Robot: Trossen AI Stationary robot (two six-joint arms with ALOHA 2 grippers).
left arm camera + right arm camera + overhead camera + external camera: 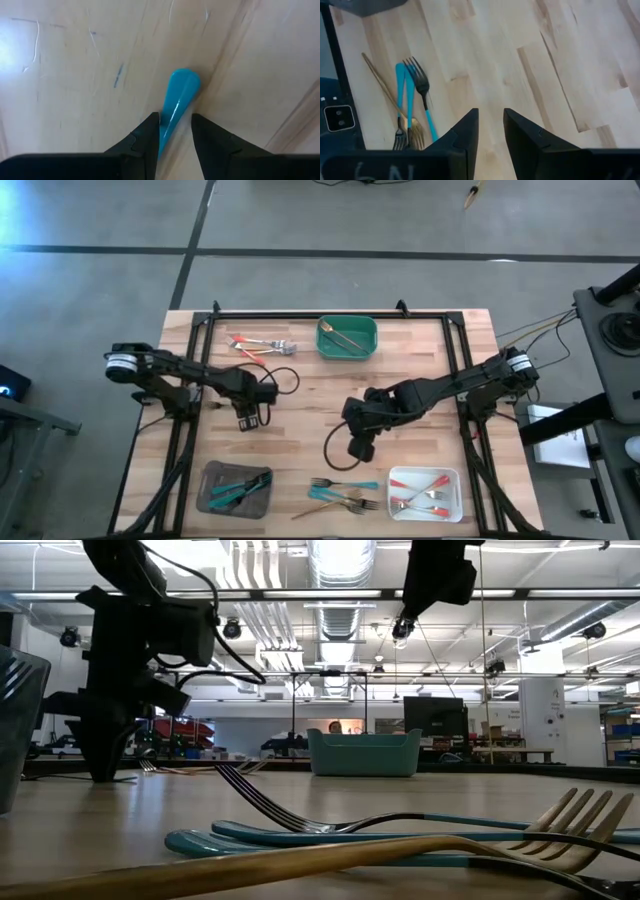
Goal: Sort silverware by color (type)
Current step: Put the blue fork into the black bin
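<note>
Left wrist view is showing what the overhead one hides: my left tool (175,137) is reaching around a teal-handled piece (179,97), fingers part open, not yet closed on its handle, the rounded end sticking out over pale wood. From above, that left tool (250,417) is hanging over the worktop's (300,395) left-middle, the piece itself too small to make out there.

My right tool (490,131) is holding nothing, its fingers only slightly parted, above bare planks with open room on all sides; overhead it (360,448) is sitting near the centre, towards the front.

Nearest the front edge, loose teal and gold forks (345,495) are lying crossed between the grey tray (207,502) of teal pieces and the white tray (452,505) of red-handled ones. Farther back, red-handled pieces (258,346) are lying loose beside the green tray (347,338), which is holding a gold piece.

Beyond the worktop, the low view is showing a workshop with ceiling ducts.
</note>
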